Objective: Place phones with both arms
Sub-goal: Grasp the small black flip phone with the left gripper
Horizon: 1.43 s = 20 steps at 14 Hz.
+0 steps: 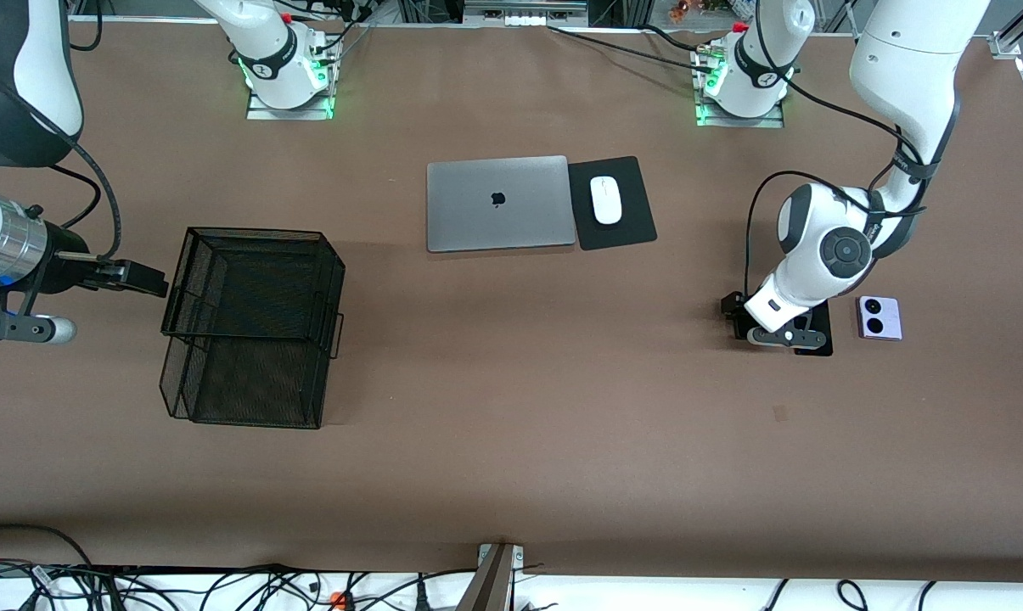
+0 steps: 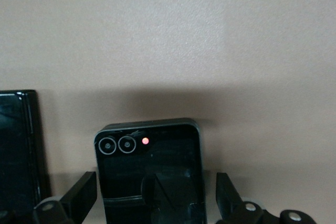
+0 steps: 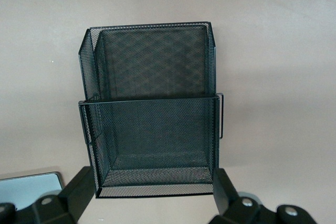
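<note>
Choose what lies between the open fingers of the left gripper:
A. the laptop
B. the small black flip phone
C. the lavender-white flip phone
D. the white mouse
B: the left wrist view shows the small black flip phone between the open fingers of the left gripper.

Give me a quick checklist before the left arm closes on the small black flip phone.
1. Left claw open: ok, fingers spread either side of the black flip phone.
2. Phone centred between fingers: ok.
3. Long black phone out of the grip: ok, it lies beside, outside one finger.
4. Lavender phone untouched: ok, apart on the table.
5. Mesh basket empty: ok, nothing seen inside.
6. Right claw open, waiting over the table beside the basket: ok.
</note>
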Motion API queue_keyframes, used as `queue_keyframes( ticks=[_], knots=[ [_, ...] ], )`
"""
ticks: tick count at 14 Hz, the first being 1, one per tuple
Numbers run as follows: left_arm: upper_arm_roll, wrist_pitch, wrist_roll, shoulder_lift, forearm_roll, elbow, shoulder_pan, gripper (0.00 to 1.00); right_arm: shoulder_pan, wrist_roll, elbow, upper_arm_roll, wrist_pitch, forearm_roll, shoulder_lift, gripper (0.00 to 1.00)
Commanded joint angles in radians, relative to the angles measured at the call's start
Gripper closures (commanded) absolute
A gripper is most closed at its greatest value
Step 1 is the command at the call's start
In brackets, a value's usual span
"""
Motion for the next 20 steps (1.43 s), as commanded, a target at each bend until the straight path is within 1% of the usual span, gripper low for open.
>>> queue_keyframes(
  ticks=[1,7,8,10,12,13,15,17,18,20],
  knots=[
    [-0.001,0.047,-0.006,0.001,0.018,-0.022,0.007,0.0,-0.001,-0.004,0.0,0.001,-0.013,0.012,-0.011,0.0],
    [0.001,0.077,-0.011,0.03,0.018,-0.024,0.007,0.0,-0.001,-0.006,-0.001,0.001,-0.013,0.012,-0.01,0.0],
    [0.004,0.077,-0.011,0.031,0.018,-0.022,0.007,0.03,-0.001,-0.006,0.0,0.001,-0.013,0.012,-0.01,0.0],
    [0.005,0.077,-0.011,0.031,0.017,-0.022,0.01,0.31,-0.001,-0.006,0.0,0.001,-0.013,0.012,-0.01,0.0],
    [0.005,0.077,-0.011,0.031,0.018,-0.019,0.022,0.57,-0.001,-0.007,0.0,0.0,-0.013,0.012,-0.01,0.0],
    [0.005,0.075,-0.011,0.031,0.018,-0.018,0.024,0.68,-0.001,-0.007,0.0,0.001,-0.013,0.012,-0.01,0.0],
    [0.005,0.071,-0.014,0.031,0.017,-0.015,0.027,0.86,-0.001,-0.007,0.0,0.0,-0.013,0.012,-0.011,0.0],
    [0.005,0.065,-0.034,0.03,0.016,-0.004,0.028,0.97,-0.001,-0.007,0.0,0.0,-0.013,0.012,-0.01,0.0],
    [0.005,0.055,-0.041,0.025,0.016,0.013,0.028,1.0,-0.002,-0.007,0.0,0.0,-0.013,0.01,-0.01,0.0],
    [0.005,-0.042,-0.041,0.022,0.016,0.068,0.028,1.0,-0.002,-0.009,0.0,0.0,-0.013,0.01,-0.01,0.0]
  ],
)
